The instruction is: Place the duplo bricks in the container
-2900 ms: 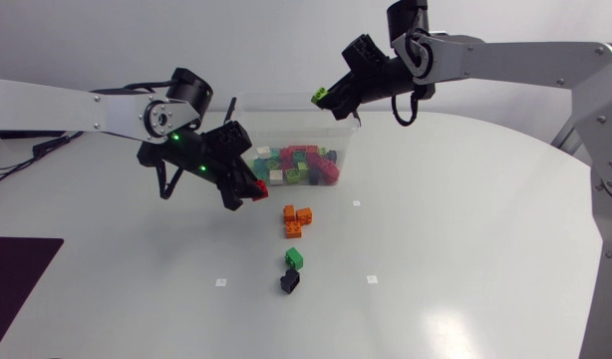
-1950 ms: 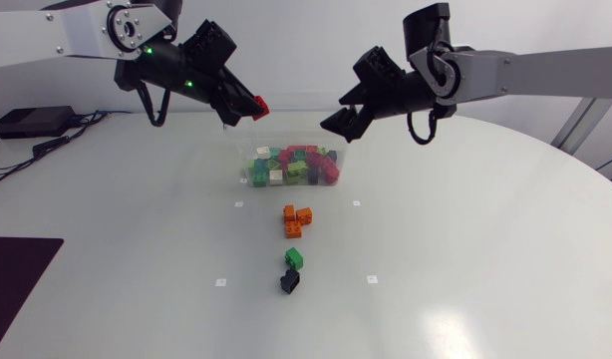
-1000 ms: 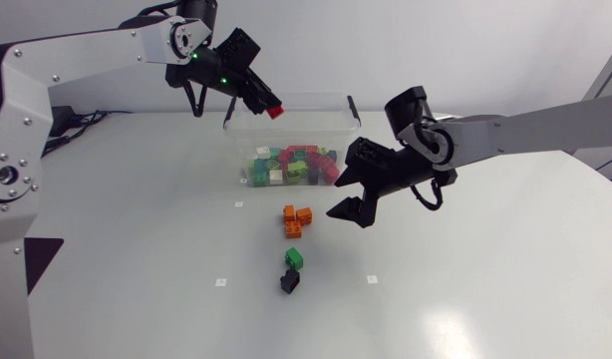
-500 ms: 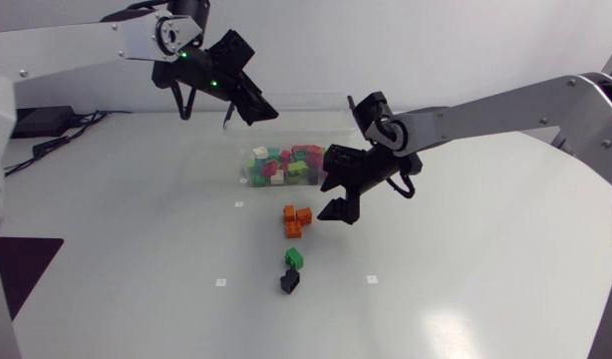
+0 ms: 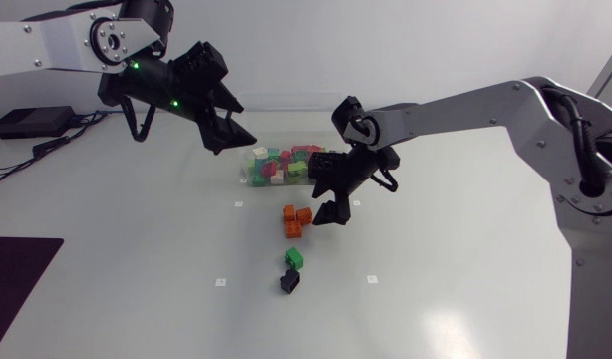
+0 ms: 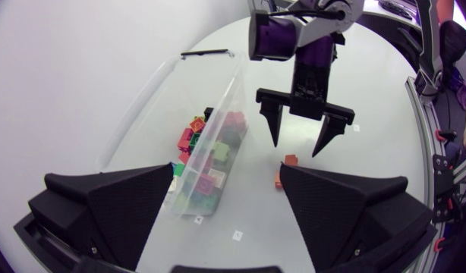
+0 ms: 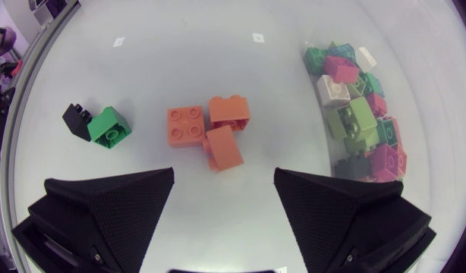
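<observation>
you have on the table point(image 5: 465, 259), near the container point(image 6: 206, 53): 3 orange bricks point(image 7: 210, 130), 1 green brick point(image 7: 110, 126), 1 black brick point(image 7: 75, 119). left gripper point(image 6: 227, 174) spread, empty, by the container. right gripper point(image 7: 224, 178) spread, empty, over the orange bricks.

Container point(image 5: 291, 130) sits at far middle of table point(image 5: 465, 269); loose bricks point(image 5: 291, 165) lie inside it, heaped toward its near wall. Cluster of three bricks point(image 5: 296, 219) on the table just before that near wall, touching one another. Pair of bricks point(image 5: 291, 270) further forward, one against the other, apart from the cluster. Right gripper point(image 5: 323, 201) just right of the cluster. Left gripper point(image 5: 238, 125) above the container's left end
</observation>
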You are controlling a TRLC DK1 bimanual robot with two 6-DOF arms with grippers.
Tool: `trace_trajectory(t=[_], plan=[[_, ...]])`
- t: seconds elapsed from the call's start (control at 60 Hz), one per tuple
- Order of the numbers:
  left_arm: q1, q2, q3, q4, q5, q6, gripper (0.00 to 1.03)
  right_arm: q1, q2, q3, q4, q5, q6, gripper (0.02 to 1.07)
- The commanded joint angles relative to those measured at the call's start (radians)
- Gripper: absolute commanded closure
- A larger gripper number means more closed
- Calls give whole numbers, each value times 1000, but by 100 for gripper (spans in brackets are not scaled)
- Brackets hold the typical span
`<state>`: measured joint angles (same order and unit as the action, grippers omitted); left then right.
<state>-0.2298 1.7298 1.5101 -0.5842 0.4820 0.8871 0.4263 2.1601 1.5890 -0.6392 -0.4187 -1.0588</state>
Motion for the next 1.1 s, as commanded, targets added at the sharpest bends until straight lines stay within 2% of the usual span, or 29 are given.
trace_trajectory(t=[0.0, 0.117, 0.183, 0.3, 0.433, 0.533, 0.6, 0.767, 0.9, 0.983, 1.083], plan=[[10, -35, -70, -16, 15, 61, 6, 14, 47, 48, -42, 11, -38, 13], [12, -36, -133, -37, 18, 113, 6, 25, 70, 95, -85, 26, -55, 14], [4, -38, -171, -37, 18, 142, 6, 31, 92, 137, -123, 34, -64, 19], [-9, -38, -212, -40, 18, 177, 6, 43, 121, 187, -165, 47, -75, 22], [-16, -32, -246, -40, 18, 210, 6, 55, 152, 236, -201, 55, -84, 22], [-22, -4, -266, -39, 20, 225, 6, 60, 176, 272, -228, 58, -89, 30], [-26, 16, -269, -39, 20, 228, 6, 63, 185, 284, -241, 58, -93, 31], [-40, 59, -272, -34, 27, 239, 6, 75, 198, 287, -261, 60, -99, 57], [-63, 103, -274, -3, 30, 231, 6, 75, 190, 266, -266, 58, -101, 76], [-80, 143, -266, 29, 29, 223, 6, 75, 170, 236, -261, 58, -102, 91], [-89, 178, -245, 34, 30, 222, 6, 72, 139, 198, -257, 57, -102, 92]])
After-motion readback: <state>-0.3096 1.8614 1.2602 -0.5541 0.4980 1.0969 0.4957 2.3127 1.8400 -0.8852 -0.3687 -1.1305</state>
